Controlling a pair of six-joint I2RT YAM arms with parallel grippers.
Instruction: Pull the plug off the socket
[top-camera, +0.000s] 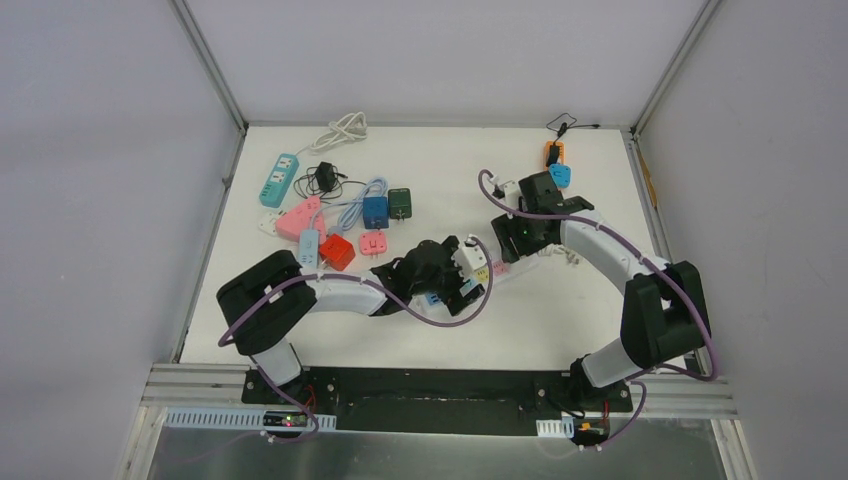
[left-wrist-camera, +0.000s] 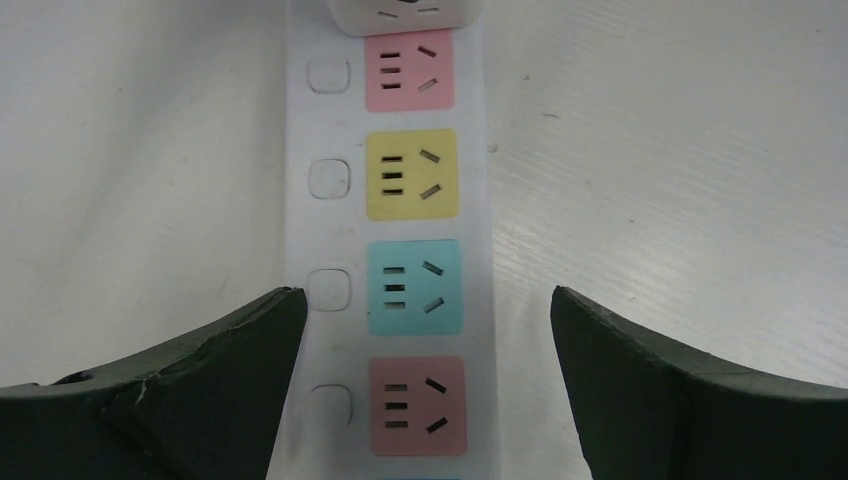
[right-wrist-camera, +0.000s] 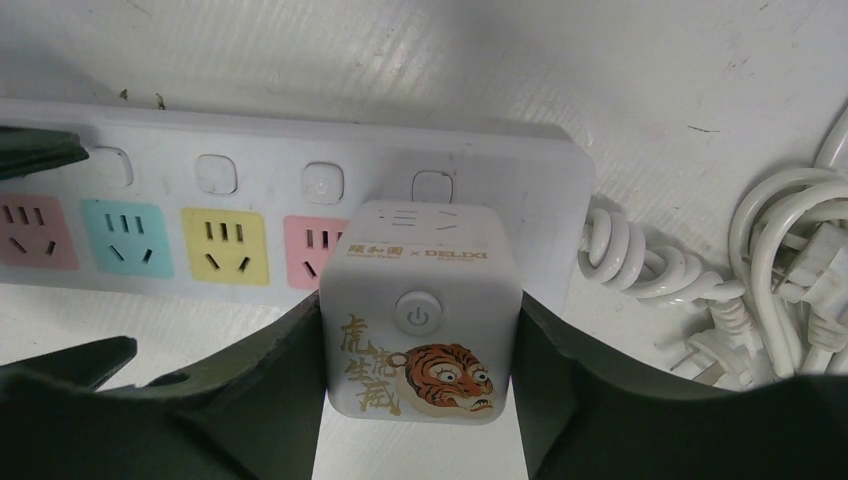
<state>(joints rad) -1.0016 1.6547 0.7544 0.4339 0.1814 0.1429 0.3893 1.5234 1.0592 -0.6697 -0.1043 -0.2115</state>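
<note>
1. The right gripper (right-wrist-camera: 415, 370) squeezes the plug (right-wrist-camera: 418, 290), which sits in the end of the strip (right-wrist-camera: 250, 170).
2. The left gripper (left-wrist-camera: 425, 305) is wide apart over the strip.
3. Nothing seems to hold the strip, so it may lift up too.

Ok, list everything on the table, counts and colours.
power strip: one, white, coloured sockets, centre
cube plug: one, white, tiger print, strip's cord end
cord: one, white, coiled beside strip
teal strip: one, teal, far left
pink adapters: two, pink, left cluster
red adapter: one, red, left cluster
blue adapters: two, blue, left cluster, far right
green adapter: one, green, left cluster
black charger: one, black, left cluster
white cable: one, white, far edge
left pincer: one, black, open astride strip
right pincer: one, black, shut on cube plug
</note>
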